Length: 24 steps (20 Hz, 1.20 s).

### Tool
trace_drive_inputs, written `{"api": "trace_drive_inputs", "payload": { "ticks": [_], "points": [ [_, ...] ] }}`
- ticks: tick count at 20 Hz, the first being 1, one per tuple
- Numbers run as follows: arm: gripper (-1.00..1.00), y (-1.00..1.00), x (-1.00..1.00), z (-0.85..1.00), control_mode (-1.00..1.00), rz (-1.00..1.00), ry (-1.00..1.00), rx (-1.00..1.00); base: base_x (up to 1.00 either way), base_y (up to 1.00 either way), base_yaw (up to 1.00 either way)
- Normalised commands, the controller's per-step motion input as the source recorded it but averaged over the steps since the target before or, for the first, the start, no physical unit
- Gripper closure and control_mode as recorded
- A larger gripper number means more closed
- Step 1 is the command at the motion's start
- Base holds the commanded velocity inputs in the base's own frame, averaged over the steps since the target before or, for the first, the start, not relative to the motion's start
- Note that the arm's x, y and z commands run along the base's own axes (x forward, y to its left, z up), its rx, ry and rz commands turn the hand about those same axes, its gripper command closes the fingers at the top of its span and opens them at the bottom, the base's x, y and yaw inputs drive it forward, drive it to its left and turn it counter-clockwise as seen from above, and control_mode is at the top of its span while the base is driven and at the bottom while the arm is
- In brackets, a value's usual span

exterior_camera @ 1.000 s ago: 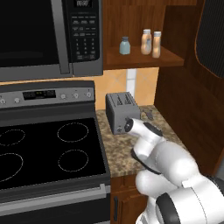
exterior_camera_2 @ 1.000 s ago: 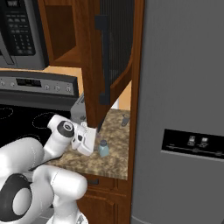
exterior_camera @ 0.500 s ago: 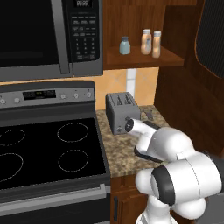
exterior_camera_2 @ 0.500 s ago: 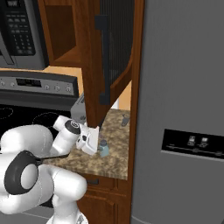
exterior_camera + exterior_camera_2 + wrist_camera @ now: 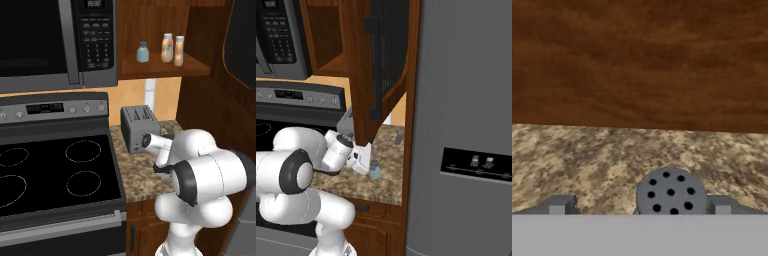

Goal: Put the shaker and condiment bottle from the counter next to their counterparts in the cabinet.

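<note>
The shaker (image 5: 375, 170) stands on the granite counter (image 5: 387, 150) close to the tall wooden side panel. My gripper (image 5: 369, 165) is low over the counter, right beside it. In the hand view the shaker's grey perforated cap (image 5: 671, 193) sits between the two fingertips (image 5: 559, 204), nearer the right one, and my gripper (image 5: 639, 207) is open around it. On the cabinet shelf (image 5: 160, 67) stand the matching blue-grey jar (image 5: 143, 52) and two peach-orange bottles (image 5: 167, 47) side by side.
A grey toaster (image 5: 137, 128) stands on the counter behind the arm. The black stovetop (image 5: 50, 175) lies to the left, with the microwave (image 5: 55, 40) above it. The open cabinet door (image 5: 381, 60) hangs over the counter, and the grey fridge (image 5: 466, 125) is on the right.
The hand has slid closer to the shaker on the counter, and the arm's elbow has swung round over it. The shaker has not moved.
</note>
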Motion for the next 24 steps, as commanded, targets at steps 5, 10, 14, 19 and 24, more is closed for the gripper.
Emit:
{"api": "trace_drive_inputs", "payload": {
  "ticks": [5, 10, 14, 19, 24],
  "points": [
    [-1.0, -0.05, 0.0, -0.45, -1.0, 0.0, 0.0, 0.0, 0.0, 0.0, 0.0],
    [-1.0, -0.03, 0.0, -0.43, -1.0, 0.0, 0.0, 0.0, 0.0, 0.0, 0.0],
    [1.0, 0.0, 0.0, -0.43, -1.0, 0.0, 0.0, 0.01, 0.0, 0.0, 0.0],
    [1.0, 0.0, 0.0, -0.15, -1.0, 0.0, 0.0, 0.04, 0.0, 0.0, 0.0],
    [1.0, 0.04, -0.16, 0.0, -1.0, 0.0, -0.01, 0.01, 0.0, 0.0, 0.0]
  ]
}}
